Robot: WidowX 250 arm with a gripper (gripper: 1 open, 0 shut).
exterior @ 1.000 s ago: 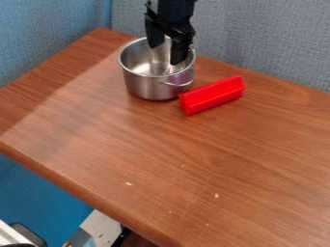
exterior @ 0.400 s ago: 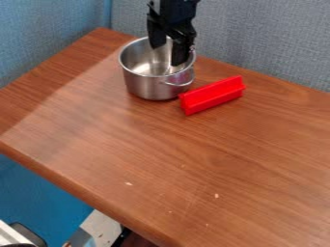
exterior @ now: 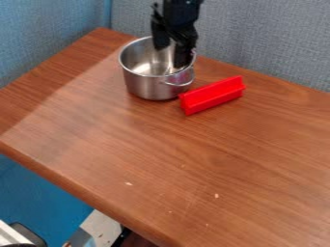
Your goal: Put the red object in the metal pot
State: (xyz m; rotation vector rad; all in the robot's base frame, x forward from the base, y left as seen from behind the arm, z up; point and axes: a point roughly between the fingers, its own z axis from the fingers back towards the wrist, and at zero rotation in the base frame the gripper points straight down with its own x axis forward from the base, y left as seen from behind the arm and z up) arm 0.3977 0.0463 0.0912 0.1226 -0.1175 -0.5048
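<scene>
The metal pot (exterior: pixel 153 73) stands on the wooden table near its far edge, shiny with straight sides. The red object (exterior: pixel 211 96), an elongated bright red block, lies flat on the table just right of the pot and close to it, angled up to the right. My gripper (exterior: pixel 173 48) hangs straight down over the pot's far right rim, fingers open, with nothing between them. Its fingertips reach about rim height; I cannot tell whether they touch the pot. The upper arm runs out of the top of the view.
The brown wooden table (exterior: pixel 142 154) spreads wide toward the near side, with edges dropping off at left and front. A blue textured wall (exterior: pixel 271 39) stands right behind the pot and arm.
The gripper has shifted slightly to the right over the pot and twisted a little about its vertical axis. Pot and red block have not moved.
</scene>
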